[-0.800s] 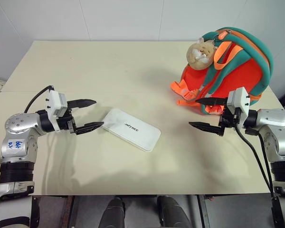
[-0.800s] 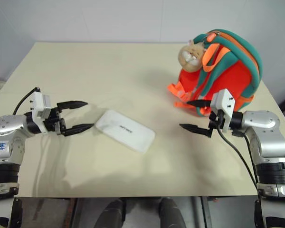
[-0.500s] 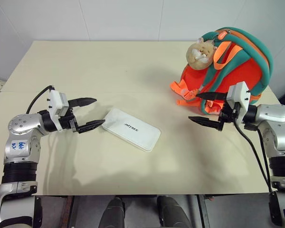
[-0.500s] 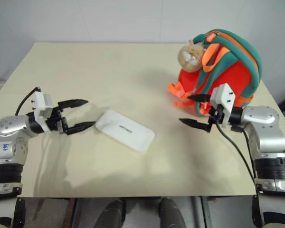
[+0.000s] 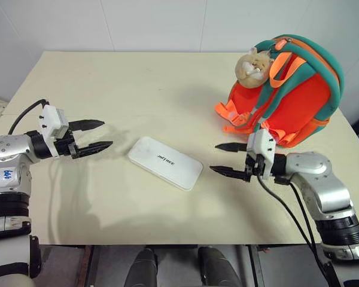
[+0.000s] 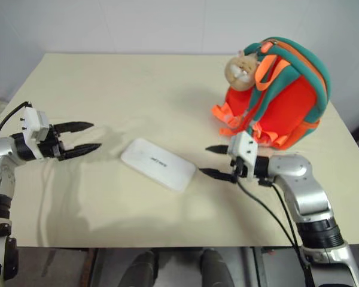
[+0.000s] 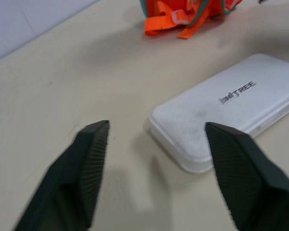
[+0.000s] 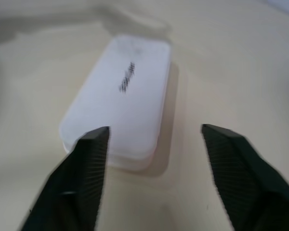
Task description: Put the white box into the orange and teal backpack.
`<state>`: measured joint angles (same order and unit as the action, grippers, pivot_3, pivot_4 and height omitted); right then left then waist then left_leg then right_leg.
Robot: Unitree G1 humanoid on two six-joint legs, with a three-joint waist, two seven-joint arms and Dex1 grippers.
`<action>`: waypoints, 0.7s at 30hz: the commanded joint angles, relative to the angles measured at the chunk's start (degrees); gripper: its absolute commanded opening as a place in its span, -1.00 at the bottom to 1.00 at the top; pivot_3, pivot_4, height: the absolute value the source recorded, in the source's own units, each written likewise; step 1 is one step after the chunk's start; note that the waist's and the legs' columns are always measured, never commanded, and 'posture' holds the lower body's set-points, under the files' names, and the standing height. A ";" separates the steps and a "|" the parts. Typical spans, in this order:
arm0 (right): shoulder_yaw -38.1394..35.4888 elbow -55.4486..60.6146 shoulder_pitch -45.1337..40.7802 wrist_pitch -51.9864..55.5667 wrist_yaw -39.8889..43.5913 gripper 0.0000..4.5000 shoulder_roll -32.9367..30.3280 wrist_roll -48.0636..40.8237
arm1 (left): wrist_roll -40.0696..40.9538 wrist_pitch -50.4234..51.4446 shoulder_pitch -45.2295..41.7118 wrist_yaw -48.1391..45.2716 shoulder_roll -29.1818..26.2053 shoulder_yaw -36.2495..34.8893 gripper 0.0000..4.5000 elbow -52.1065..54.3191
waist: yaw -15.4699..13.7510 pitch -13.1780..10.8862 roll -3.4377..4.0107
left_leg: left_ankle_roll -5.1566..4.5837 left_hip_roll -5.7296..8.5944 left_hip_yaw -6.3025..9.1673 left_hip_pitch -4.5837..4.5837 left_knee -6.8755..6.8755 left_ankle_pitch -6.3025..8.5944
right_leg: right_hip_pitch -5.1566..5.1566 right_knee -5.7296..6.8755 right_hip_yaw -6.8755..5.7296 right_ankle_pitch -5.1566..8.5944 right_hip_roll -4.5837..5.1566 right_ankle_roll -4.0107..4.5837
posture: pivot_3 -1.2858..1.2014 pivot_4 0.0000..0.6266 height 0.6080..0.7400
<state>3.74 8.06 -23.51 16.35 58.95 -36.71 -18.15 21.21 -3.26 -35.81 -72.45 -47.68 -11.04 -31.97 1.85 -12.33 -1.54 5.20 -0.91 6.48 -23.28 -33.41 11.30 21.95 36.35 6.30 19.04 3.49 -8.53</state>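
where wrist views crop backpack (image 5: 287, 89), white box (image 5: 165, 162), open right gripper (image 5: 221, 158)

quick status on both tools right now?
Left tool: open, empty, short of the white box.
Right tool: open, empty, fingers pointing at the box's other end.

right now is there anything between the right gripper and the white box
No. Only bare table separates the open right gripper from the white box in the left eye view, and the right wrist view agrees.
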 commanded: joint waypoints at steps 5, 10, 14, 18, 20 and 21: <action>0.86 5.48 2.52 0.91 -5.60 -0.78 1.41 2.48 | -5.37 -6.85 -8.24 -2.26 0.48 3.07 -0.65 -10.34 | -0.12 0.00 0.00 | 0.01 0.00 0.01 0.00 -0.07 -0.01 | 0.02 0.12 0.00 0.01 -0.03 0.01 | 0.03 -0.52 1.00; 2.14 7.53 4.15 3.89 -6.15 -1.00 1.63 1.79 | -8.11 -10.88 -10.82 -1.32 2.18 4.38 -0.98 -15.15 | 0.00 0.00 -0.01 | 0.01 0.00 0.02 -0.01 -0.07 -0.01 | 0.02 0.12 0.00 0.01 -0.03 0.00 | 0.03 -0.52 1.00; 5.34 8.86 5.92 7.73 -7.83 -1.00 2.31 3.33 | -10.66 -13.20 -12.24 2.01 4.75 5.71 -0.98 -18.90 | 0.07 0.01 -0.02 | 0.01 -0.01 0.03 -0.01 -0.10 -0.02 | 0.05 0.20 0.01 0.01 -0.04 0.00 | 0.03 -0.52 1.00; 7.36 7.12 5.62 8.38 -10.39 -1.00 3.14 6.15 | -12.32 -14.81 -12.29 4.01 6.59 6.55 -0.98 -20.17 | 0.11 0.01 -0.02 | 0.01 0.00 0.03 -0.01 -0.18 -0.02 | 0.04 0.26 0.01 0.01 -0.04 0.00 | 0.03 -0.52 1.00; 7.47 6.40 4.70 9.49 -11.61 -1.00 3.95 6.63 | -12.81 -14.92 -12.59 4.88 7.38 6.81 -0.98 -20.54 | 0.08 0.01 -0.03 | 0.01 0.00 0.03 -0.01 -0.22 -0.02 | 0.04 0.30 0.01 0.01 -0.04 0.00 | 0.03 -0.52 1.00; 7.63 6.07 4.27 9.99 -11.90 -1.00 4.31 6.82 | -13.24 -15.11 -12.68 5.52 7.92 7.07 -0.98 -20.74 | 0.06 0.01 -0.03 | 0.01 0.00 0.03 -0.01 -0.23 -0.02 | 0.05 0.33 0.01 0.01 -0.04 0.00 | 0.03 -0.52 1.00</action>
<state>11.55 13.39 -18.32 25.82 48.02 -32.80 -11.43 8.45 -17.38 -47.04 -68.06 -39.60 -3.78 -52.70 1.91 -12.32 -1.57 5.21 -0.91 6.51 -23.29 -33.68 11.29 22.00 36.72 6.31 19.05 3.44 -8.54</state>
